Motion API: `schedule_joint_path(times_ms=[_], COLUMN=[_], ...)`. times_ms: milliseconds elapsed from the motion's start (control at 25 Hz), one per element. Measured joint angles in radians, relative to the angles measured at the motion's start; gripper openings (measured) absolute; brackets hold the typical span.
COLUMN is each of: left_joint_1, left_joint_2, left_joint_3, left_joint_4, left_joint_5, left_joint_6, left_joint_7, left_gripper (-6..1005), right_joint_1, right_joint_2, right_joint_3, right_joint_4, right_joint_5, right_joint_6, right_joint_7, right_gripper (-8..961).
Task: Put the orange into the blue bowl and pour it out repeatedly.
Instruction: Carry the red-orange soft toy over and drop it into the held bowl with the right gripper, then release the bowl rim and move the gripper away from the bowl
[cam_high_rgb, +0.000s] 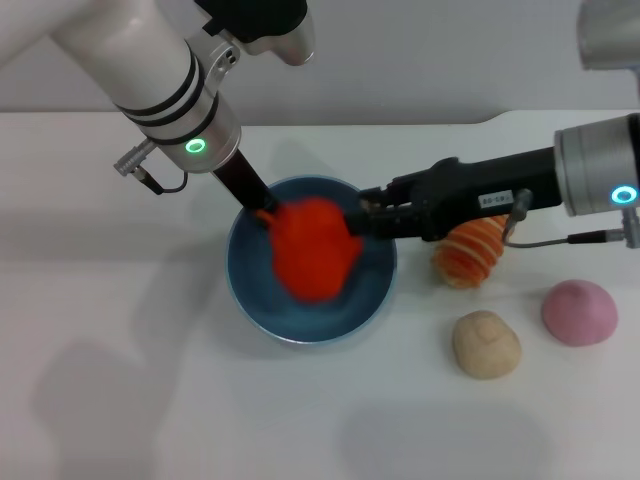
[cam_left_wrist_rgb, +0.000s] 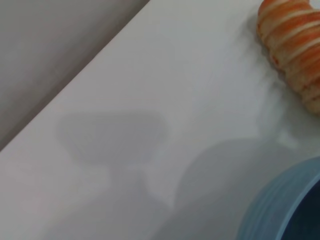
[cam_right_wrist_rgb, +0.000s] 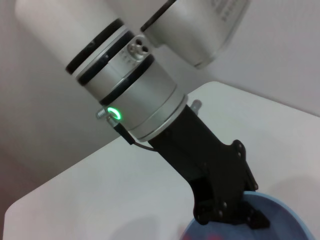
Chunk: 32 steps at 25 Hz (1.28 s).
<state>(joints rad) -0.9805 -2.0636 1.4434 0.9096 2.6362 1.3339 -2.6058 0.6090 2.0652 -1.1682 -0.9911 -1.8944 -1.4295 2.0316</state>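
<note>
red-orange and blurred, the orange (cam_high_rgb: 312, 250) sits over the middle of the blue bowl (cam_high_rgb: 250, 295), covering much of the bowl's inside; whether it rests on the bottom or hangs above it cannot be told. the bowl stands on the white table (cam_high_rgb: 120, 380) near the centre of the head view.

the left gripper (cam_high_rgb: 262, 212) reaches down from 11 o'clock to the bowl's rim, its tip touching the orange's upper left edge; how its fingers stand cannot be told. the right gripper (cam_high_rgb: 358, 222) comes in from 3 o'clock, its black tip well above the bowl's rim on the 2 o'clock side and right against the orange; whether it grips the fruit cannot be told.

a striped orange-and-cream piece (cam_high_rgb: 470, 252) lies at 3 o'clock of the bowl, partly under the right arm. a tan round bun (cam_high_rgb: 486, 343) lies at 4 o'clock, and a pink ball (cam_high_rgb: 579, 311) lies just beyond it to the right, apart from it.

the left wrist view shows the bowl's rim (cam_left_wrist_rgb: 280, 205) and the striped piece (cam_left_wrist_rgb: 295, 50) near it on the table. the right wrist view shows the left arm's black end (cam_right_wrist_rgb: 220, 190) down at the bowl's rim (cam_right_wrist_rgb: 295, 220).
</note>
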Motion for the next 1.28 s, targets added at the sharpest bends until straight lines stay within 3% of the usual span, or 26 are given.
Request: schedule_joint_path(times_ms=[360, 480, 560, 920, 1280], left_joint_1=[0.0, -0.005, -0.011, -0.018, 0.009], left_joint_2=[-0.001, -0.005, -0.008, -0.013, -0.013], left_joint_3=[0.001, 0.008, 0.012, 0.147, 0.205], left_joint_4=[-0.001, -0.001, -0.001, -0.001, -0.002], left_joint_5=[0.0, -0.007, -0.007, -0.037, -0.088], left_joint_6=[-0.004, 0.006, 0.016, 0.022, -0.021], left_joint_7=[-0.003, -0.003, -0.007, -0.064, -0.063], left_gripper=[0, 0, 0, -1, -2], right_joint_1=[-0.013, -0.035, -0.049, -0.083, -0.086], right_joint_2=[-0.001, 0.003, 0.002, 0.002, 0.004], right_joint_3=[0.036, 0.093, 0.135, 0.192, 0.195], right_joint_4=[-0.01, -0.038, -0.043, -0.054, -0.048], right_joint_5=[0.007, 0.022, 0.043, 0.062, 0.063], right_joint_6=[-0.008, -0.004, -0.003, -0.004, 0.0], right_joint_7=[-0.003, -0.002, -0.001, -0.004, -0.006], right_gripper=[473, 488, 627, 627, 627])
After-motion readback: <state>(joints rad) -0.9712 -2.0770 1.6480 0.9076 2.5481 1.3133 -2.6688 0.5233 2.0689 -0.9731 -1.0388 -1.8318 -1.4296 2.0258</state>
